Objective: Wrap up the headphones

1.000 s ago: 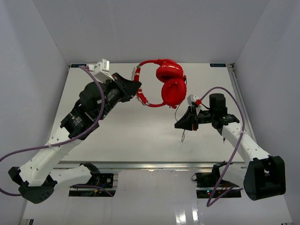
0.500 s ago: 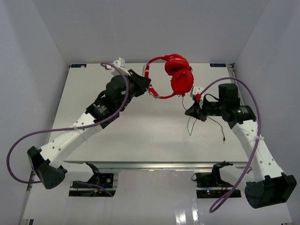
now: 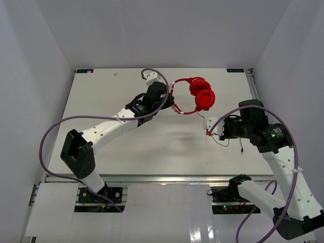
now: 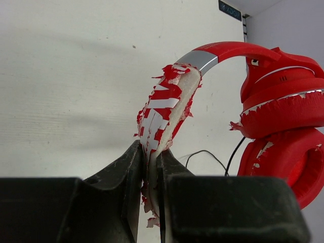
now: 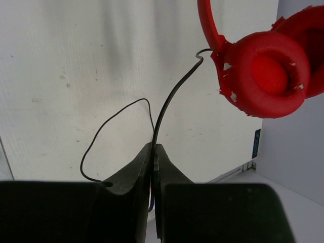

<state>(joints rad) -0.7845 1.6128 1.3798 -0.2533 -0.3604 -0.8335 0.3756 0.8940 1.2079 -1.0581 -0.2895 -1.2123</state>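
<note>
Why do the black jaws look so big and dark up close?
Left wrist view: the camera sits right behind the jaws, so they loom dark, while the headphones look sharp. Right wrist view: same, the cable crisp. Top external view: even light, faint shadow on the table.

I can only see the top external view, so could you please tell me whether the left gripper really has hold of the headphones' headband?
Observer: Yes. In the left wrist view the left gripper is shut on the headband, on its padded part, where the red covering is peeling.
Operator: Thank you. Does the right gripper have the cable?
Observer: It does. The right gripper pinches the thin dark cable, which runs up toward the earcup.
Operator: Is there any slack near that grasp?
Observer: Yes. In the right wrist view, a loose loop of cable curls off to the left of the fingers.
</note>
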